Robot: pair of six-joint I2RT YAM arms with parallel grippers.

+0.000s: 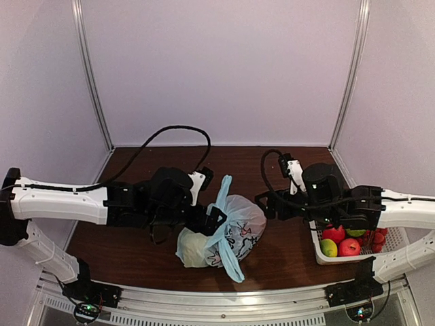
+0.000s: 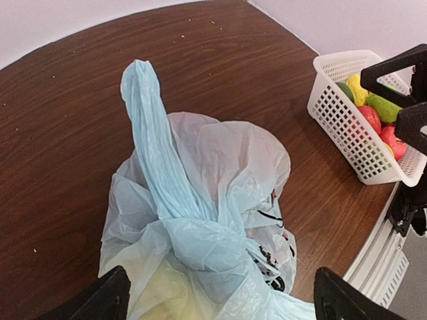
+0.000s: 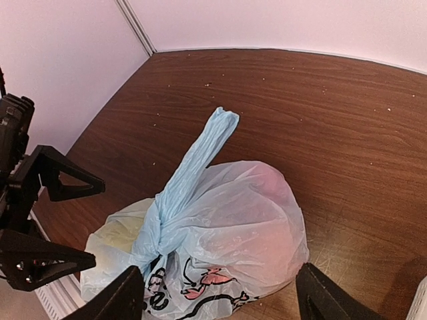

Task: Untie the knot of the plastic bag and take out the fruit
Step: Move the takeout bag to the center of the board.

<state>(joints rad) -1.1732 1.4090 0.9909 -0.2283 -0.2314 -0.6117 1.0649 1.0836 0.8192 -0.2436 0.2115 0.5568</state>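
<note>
While the knot (image 3: 158, 230) sits tied, the left gripper (image 2: 223, 300) gapes left of the bag (image 1: 241, 227). The right gripper (image 3: 223, 297) (also spread) hovers opposite.

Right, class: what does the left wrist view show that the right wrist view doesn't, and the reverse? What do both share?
Left wrist only: the red, green and yellow fruit in the white mesh basket. Right wrist only: the wall's metal corner strip. Both: the light blue plastic bag on the brown table, its knot tied.
</note>
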